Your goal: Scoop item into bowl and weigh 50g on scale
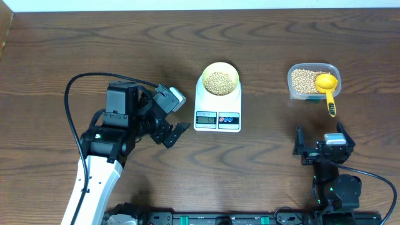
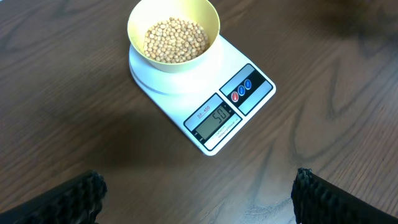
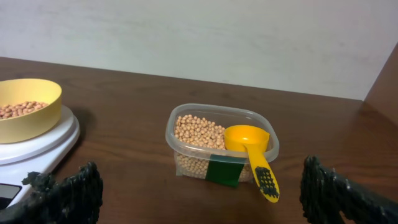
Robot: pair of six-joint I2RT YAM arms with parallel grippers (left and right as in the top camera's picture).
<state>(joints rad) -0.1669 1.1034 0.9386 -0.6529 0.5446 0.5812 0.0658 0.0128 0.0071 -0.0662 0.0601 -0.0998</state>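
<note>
**Bowl (image 2: 138,25) of soybeans (image 2: 175,40) on scale (image 2: 185,107), jaws clear**

The scale display reads 50 from the left wrist and overhead. Left jaws and right jaws are spread and empty, tips in view, well apart from the bowl. A yellow scoop (image 3: 249,138) rests in the bean tub (image 3: 172,140).

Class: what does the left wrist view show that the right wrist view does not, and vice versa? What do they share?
Left wrist only: the display, apparently reading 50, and red and blue buttons. Right wrist only: a clear tub of beans holding a yellow scoop. Both: the pale yellow bowl of beans on the white scale.
</note>
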